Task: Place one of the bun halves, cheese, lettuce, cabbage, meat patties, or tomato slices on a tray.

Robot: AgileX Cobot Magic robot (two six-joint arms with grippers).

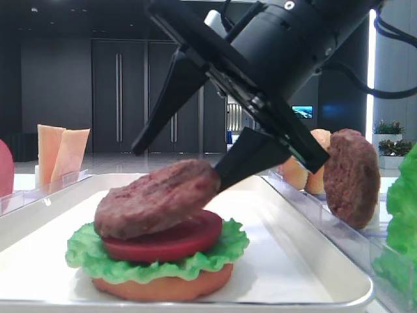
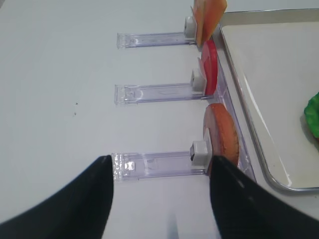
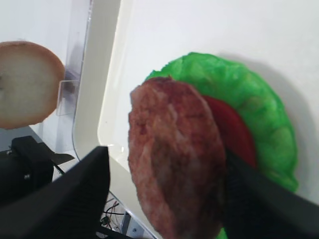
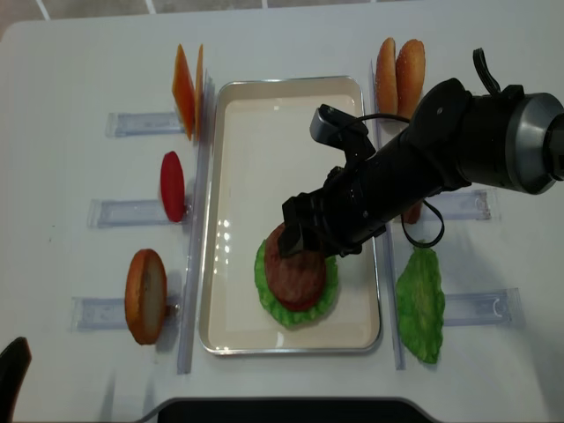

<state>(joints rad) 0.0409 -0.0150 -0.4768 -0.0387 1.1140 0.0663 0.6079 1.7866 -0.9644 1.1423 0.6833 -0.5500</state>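
A meat patty (image 1: 156,199) lies tilted on top of the stack in the tray (image 4: 238,115), its near edge down on the tomato slice (image 1: 169,242) and its far edge lifted toward the right gripper (image 1: 195,153). Under the tomato sits a ruffled leaf of lettuce (image 1: 85,257), and under that the flat bun base (image 1: 163,287), all toward the front end of the tray.

The right gripper's jaws are spread apart: one black finger points down just behind the patty's raised edge, the other stands well clear above it. From the wrist view the patty (image 3: 174,154) fills the gap between the two fingers, but I cannot tell whether either finger touches it; nothing looks pinched.

Outside the tray, on the right side, a second meat patty (image 1: 352,176) stands on edge in a clear holder (image 1: 345,231), with two bun halves (image 4: 398,70) upright further back and a spare lettuce leaf (image 4: 421,304) nearer the front. On the left side, cheese slices (image 4: 187,88) stand at the far end, a spare tomato slice (image 4: 173,185) in the middle, and another bun half (image 4: 145,295) at the near end, each at its own holder on the white table (image 4: 70,88).

The left gripper (image 2: 159,199) hangs over the table just beside that near bun half, jaws parted with nothing between them.
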